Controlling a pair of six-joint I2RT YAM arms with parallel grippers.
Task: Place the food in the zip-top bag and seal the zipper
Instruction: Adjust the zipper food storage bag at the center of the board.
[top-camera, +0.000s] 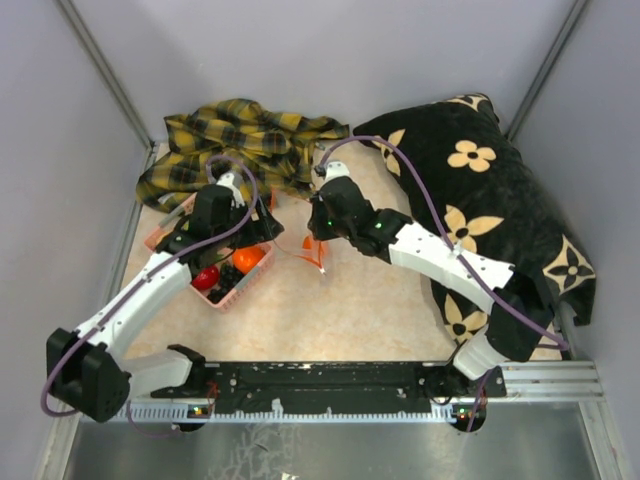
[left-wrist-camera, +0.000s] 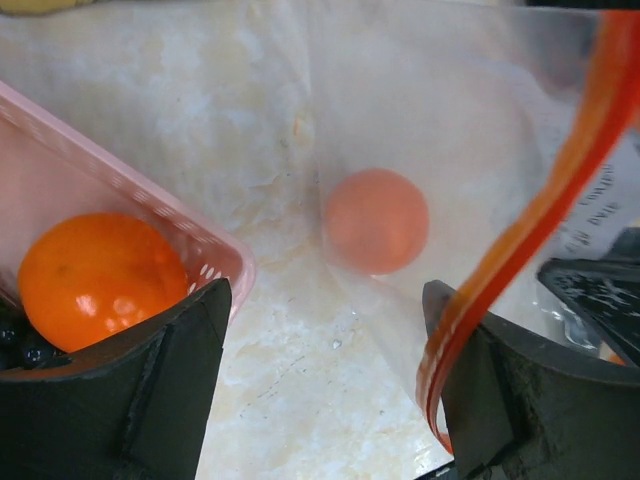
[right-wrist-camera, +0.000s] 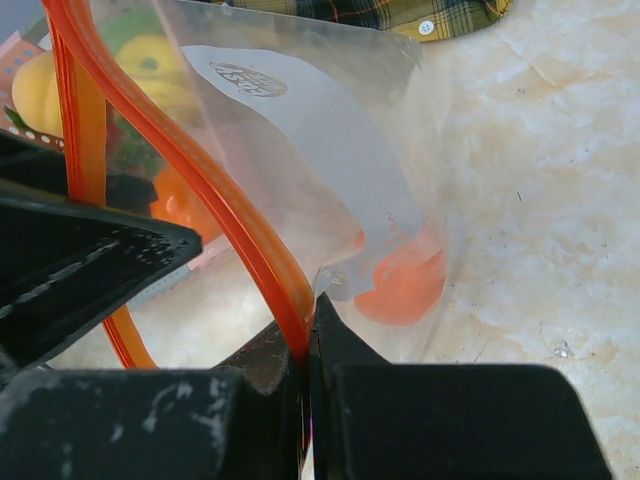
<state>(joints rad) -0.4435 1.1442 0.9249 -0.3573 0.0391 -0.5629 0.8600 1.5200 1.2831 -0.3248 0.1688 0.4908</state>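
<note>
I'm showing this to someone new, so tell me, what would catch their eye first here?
Mid-table, the right end effector pinches the red zipper of the clear zip-top bag, holding its mouth up, with one orange ball already inside. Just left, the left end effector hangs open at the edge of the pink basket of toy food. A black flowered cushion fills the right side.

Label print on the zip-top bag (right-wrist-camera: 330, 150) is illegible.
</note>
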